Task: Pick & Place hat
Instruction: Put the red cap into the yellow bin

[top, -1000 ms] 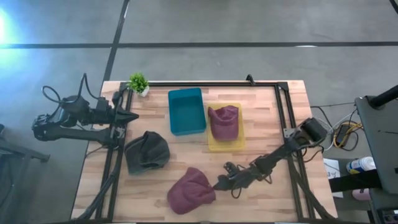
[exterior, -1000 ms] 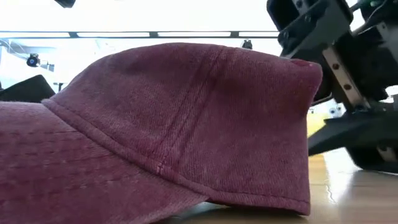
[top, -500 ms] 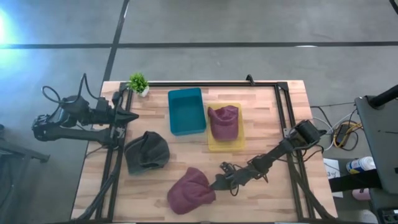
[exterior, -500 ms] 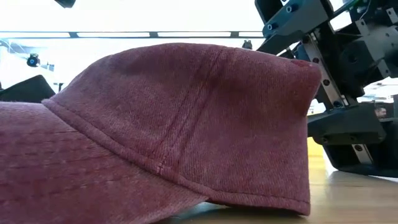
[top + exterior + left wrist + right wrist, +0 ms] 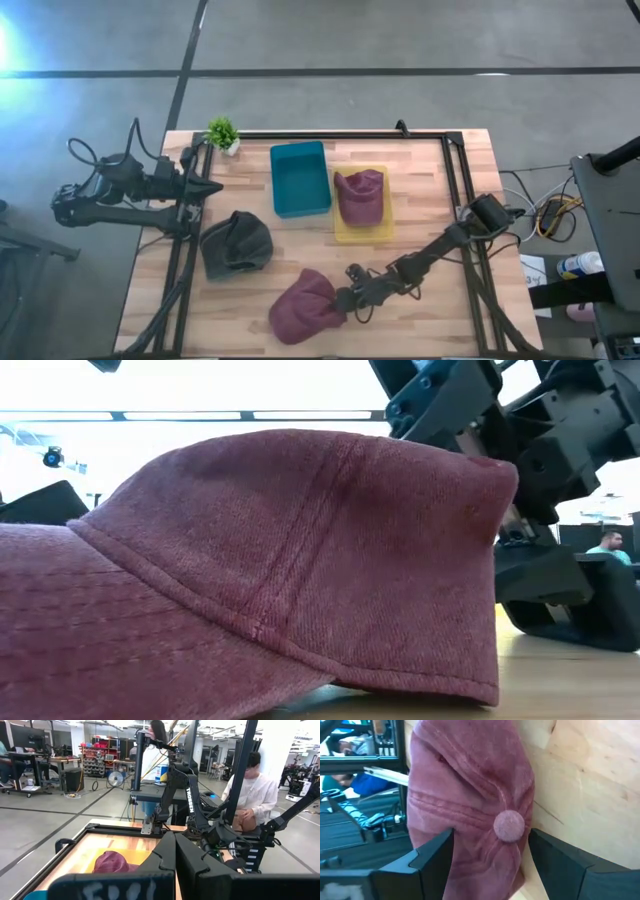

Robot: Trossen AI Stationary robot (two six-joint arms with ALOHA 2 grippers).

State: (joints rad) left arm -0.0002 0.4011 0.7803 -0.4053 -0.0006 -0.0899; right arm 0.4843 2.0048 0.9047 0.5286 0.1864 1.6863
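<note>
The maroon cap (image 5: 305,305) lies on the pale slatted wood desk (image 5: 420,230), well in front of the teal bin (image 5: 300,178) and toward the near edge. Its cloth is a washed, faded twill with raised stitched seams running up to a covered button on the crown, and the brim edge shows a thick rolled hem. The right gripper (image 5: 342,300) sits low against the cap's crown, jaws spread wide with one dark finger on either side of the button, not yet pinched on the fabric. A second maroon cap (image 5: 359,196) rests in the yellow tray (image 5: 362,236) just beside the teal bin, and a crumpled dark grey cap (image 5: 236,243) lies in front of that bin, nearer the left arm. A small green plant (image 5: 222,132) stands beside the bin's far corner. The left gripper (image 5: 205,187) waits beside the plant, jaws pressed together. White letters on the right arm's link are partly readable, seemingly "TROSSEN".
</note>
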